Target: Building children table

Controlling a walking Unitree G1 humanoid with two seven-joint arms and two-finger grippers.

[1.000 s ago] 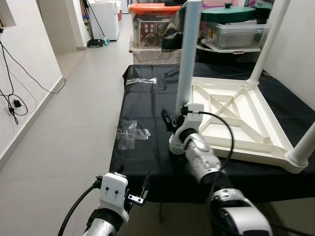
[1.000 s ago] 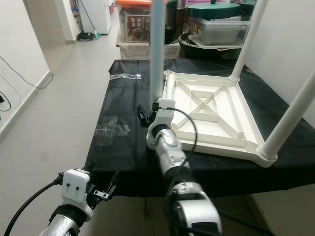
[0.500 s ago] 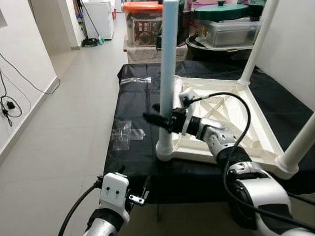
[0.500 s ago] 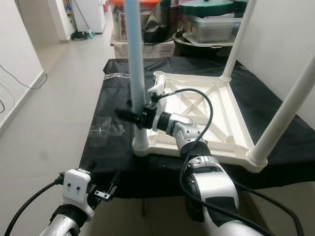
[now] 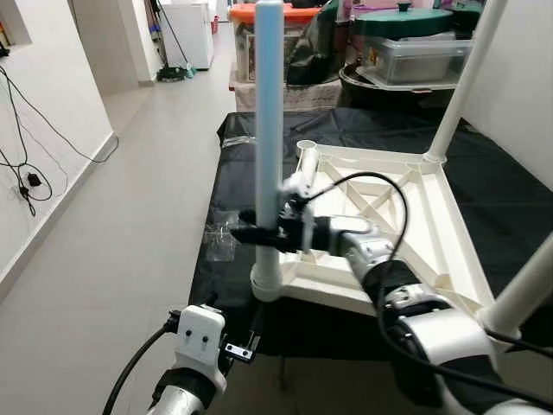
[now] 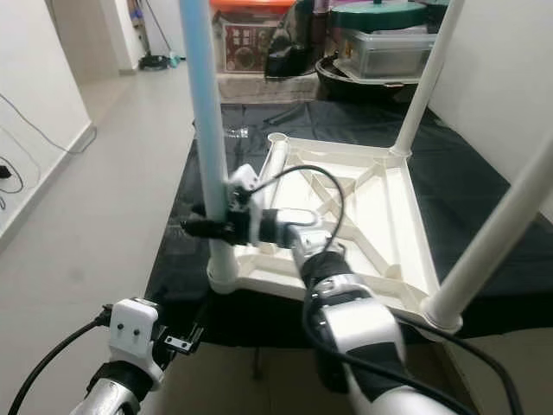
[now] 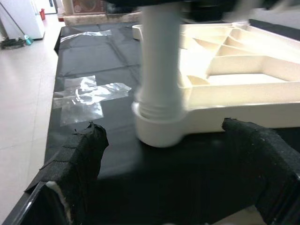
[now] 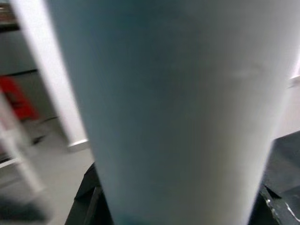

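Here we see the white table top lying upside down on the black-covered bench, centre right of the head views, ribbed underside up. From its near-left corner socket the pale blue-white leg stands upright, long axis vertical, running up the frame's middle. Our right gripper reaches across from the right, its black fingers closed around that leg just above the socket. Our left gripper, low at the bottom left, hangs spread wide, holding nothing, facing the socket.
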